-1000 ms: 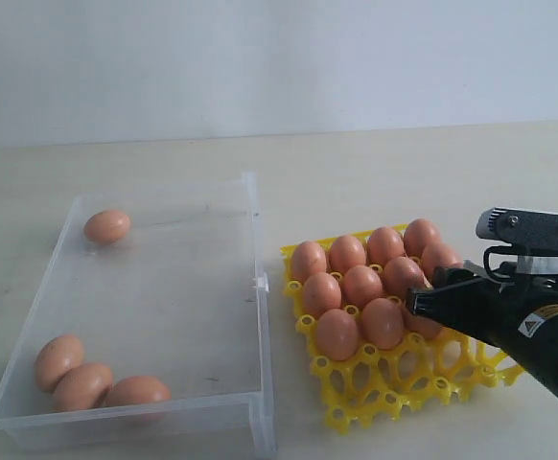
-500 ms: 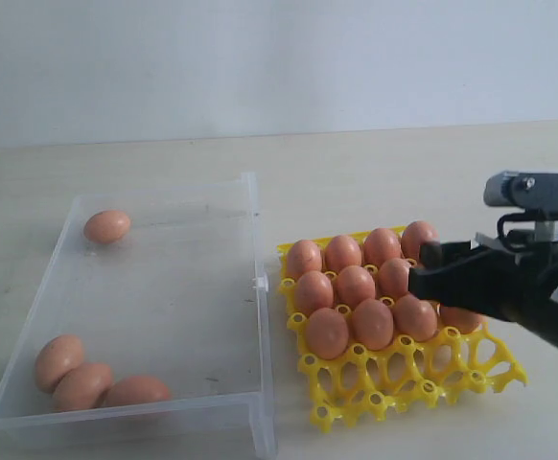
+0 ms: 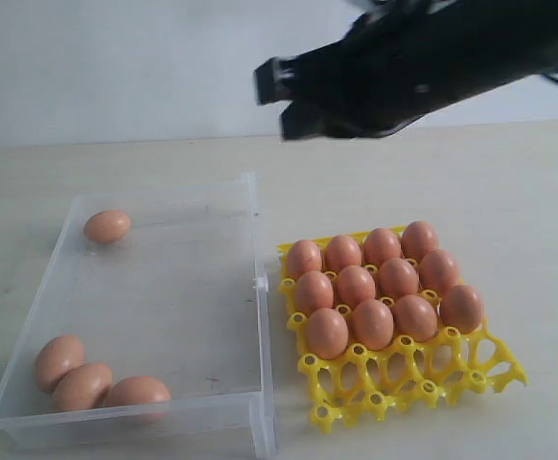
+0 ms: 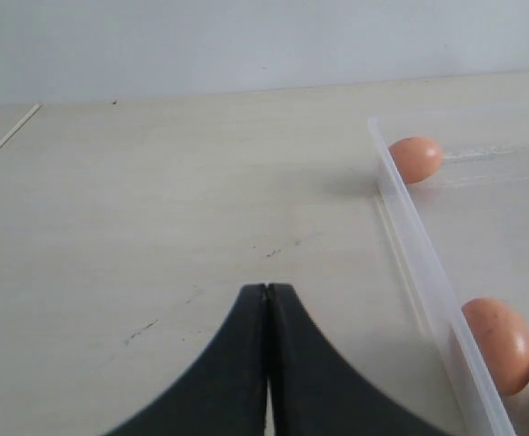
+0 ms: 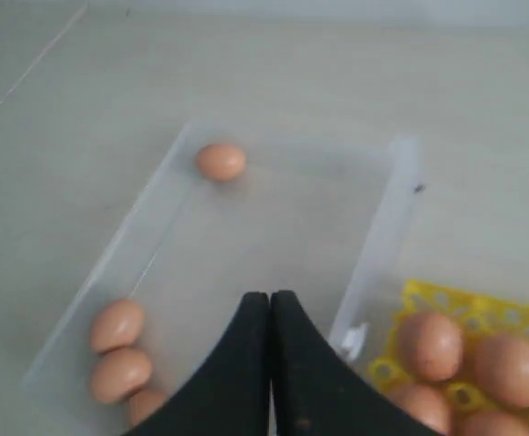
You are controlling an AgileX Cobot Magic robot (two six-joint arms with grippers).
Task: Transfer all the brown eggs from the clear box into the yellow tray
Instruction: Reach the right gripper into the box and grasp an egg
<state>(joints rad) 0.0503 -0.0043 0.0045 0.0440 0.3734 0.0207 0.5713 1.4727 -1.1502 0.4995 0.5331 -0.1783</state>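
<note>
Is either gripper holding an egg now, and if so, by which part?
Nothing is held. The left gripper and the right gripper are both shut, with nothing between their jaws.

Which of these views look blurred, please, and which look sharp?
Exterior view: the right pincer is smeared by motion, while the tray and eggs are crisp. Right wrist view: soft all over, the box hazy. Left wrist view: sharp, with fine marks on the table clear.
</note>
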